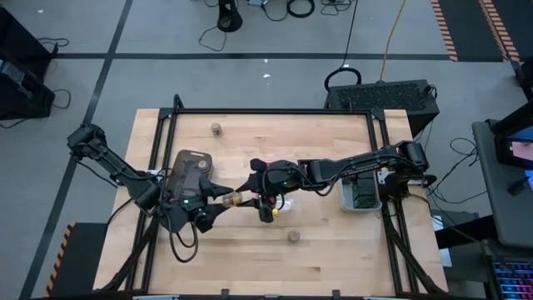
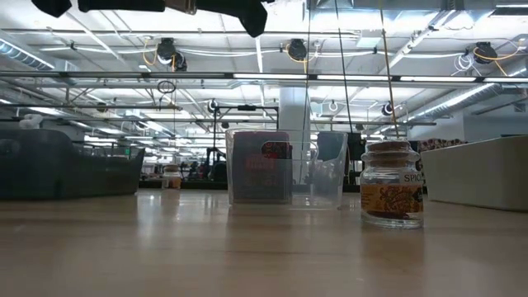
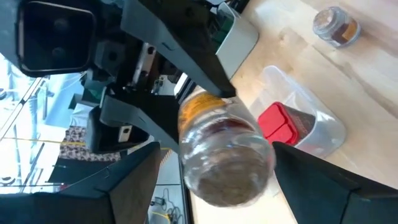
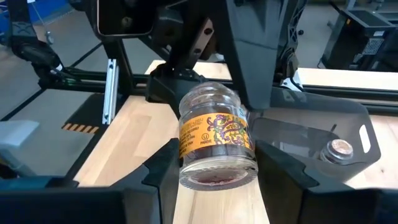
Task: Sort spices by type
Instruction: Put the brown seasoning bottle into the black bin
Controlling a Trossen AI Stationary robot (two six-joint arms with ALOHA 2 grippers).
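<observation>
Bright ceiling strip lights (image 2: 272, 77) flood the room evenly; shadows under the arms stay soft. The glass jar (image 3: 227, 152) near the left wrist camera looks blurred, daylight glaring behind.

Wooden table (image 1: 333, 250) bears a grey tray (image 1: 185, 171) and a clear tray (image 1: 360, 193), well apart

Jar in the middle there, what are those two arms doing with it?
The right claw holds a spice jar up over the middle of the table. The left claw is open around the jar's other end, so it looks like a handover. One other jar and another stand on the table.
</observation>
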